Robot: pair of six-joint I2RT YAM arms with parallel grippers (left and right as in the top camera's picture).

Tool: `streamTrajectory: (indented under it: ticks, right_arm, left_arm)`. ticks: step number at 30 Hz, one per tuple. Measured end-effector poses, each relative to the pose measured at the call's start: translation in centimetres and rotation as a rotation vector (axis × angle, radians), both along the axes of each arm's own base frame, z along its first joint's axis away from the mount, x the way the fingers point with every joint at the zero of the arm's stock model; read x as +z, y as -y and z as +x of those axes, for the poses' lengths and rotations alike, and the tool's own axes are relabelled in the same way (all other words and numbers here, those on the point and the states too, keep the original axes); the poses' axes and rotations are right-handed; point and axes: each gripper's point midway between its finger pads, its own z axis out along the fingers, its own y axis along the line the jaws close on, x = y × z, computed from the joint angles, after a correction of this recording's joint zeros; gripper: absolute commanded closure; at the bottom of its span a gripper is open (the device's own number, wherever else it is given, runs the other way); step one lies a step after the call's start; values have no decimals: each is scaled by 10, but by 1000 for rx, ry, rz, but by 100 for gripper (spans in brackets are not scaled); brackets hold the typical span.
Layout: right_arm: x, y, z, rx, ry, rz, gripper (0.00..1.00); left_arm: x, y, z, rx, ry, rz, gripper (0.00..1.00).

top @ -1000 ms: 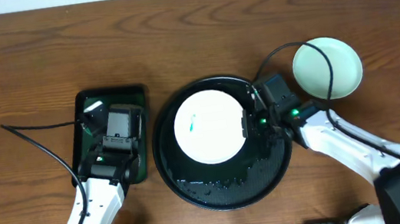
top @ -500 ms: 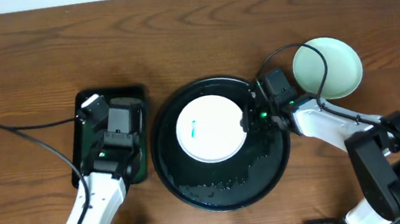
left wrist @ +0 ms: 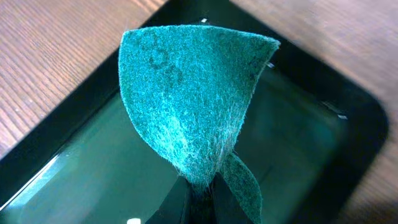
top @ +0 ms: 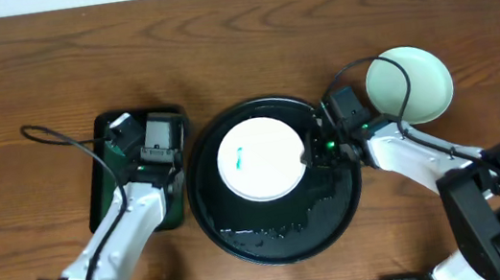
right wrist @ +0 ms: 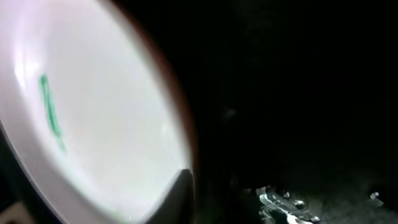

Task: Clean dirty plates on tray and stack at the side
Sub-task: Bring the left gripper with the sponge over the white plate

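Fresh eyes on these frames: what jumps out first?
The white plate with a teal smear, lying in the wet black tray at table centre, with the right tool at its right rim. Next, the teal cloth pinched in the left tool above the dark green tray. A mint-green plate sits on the table at upper right.

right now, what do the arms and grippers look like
Both the left arm and right arm have white tubular links with black joints. The left gripper and right gripper are black, each wrist showing a small green light and trailing a thin black cable.
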Motion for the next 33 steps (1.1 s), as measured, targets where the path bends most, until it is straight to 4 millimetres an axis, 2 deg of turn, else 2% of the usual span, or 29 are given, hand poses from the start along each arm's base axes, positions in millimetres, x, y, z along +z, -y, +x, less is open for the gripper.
streamTrajectory:
  ticks: [7, 11, 17, 23, 28, 33]
  right_arm:
    - [8, 16, 4, -36, 54, -81, 99]
    - [8, 19, 5, -40, 64, -95, 98]
    - [7, 22, 7, -42, 76, -115, 85]
    - [4, 22, 8, -39, 76, -121, 84]
    - [0, 19, 8, -8, 81, -114, 98]
    - [4, 12, 14, 40, 124, -81, 99]
  left_arm:
    - [-44, -6, 0, 25, -98, -50, 92]
    - [-49, -5, 2, 26, -103, -78, 92]
    - [-48, -4, 2, 17, -102, -88, 93]
    - [-26, 4, 0, -23, -70, -127, 93]
    - [9, 10, 3, -49, 29, -168, 92]
    - [32, 28, 4, -116, 97, -267, 93]
